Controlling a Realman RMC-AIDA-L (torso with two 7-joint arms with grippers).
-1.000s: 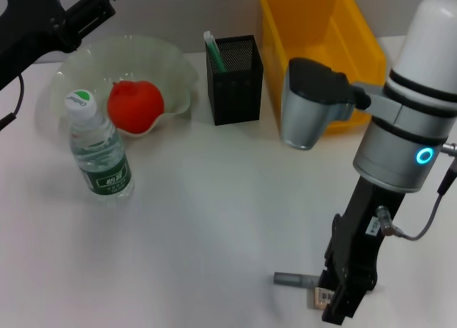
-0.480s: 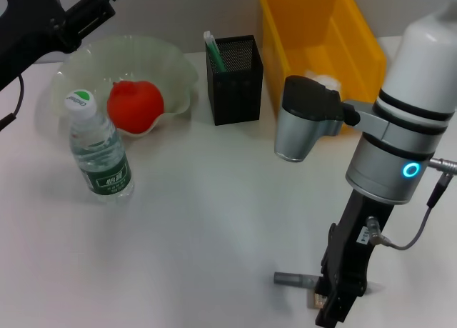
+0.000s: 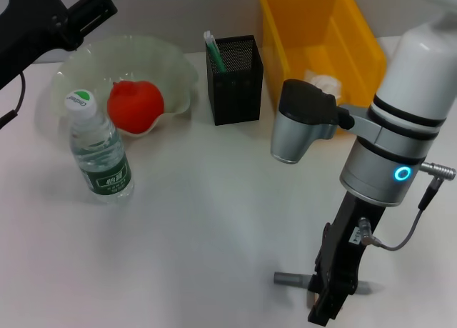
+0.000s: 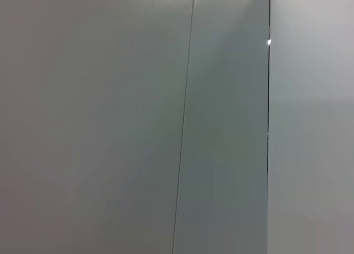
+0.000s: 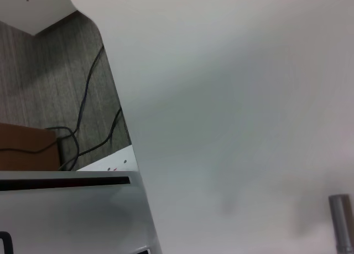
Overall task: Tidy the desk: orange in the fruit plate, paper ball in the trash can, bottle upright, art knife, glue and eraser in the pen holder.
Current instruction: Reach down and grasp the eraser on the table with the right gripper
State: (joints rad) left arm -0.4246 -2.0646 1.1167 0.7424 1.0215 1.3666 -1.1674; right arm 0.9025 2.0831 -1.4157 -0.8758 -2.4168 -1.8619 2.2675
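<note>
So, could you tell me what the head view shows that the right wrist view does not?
Only the head view shows the orange in the fruit plate, the upright bottle, the pen holder, the yellow bin with the paper ball inside, the left arm raised at far left, and the right gripper low over the desk. Only the right wrist view shows the floor with cables beyond the desk's edge. Both show the white desk and the grey cylinder lying on it, which the wrist view catches only at its end.
</note>
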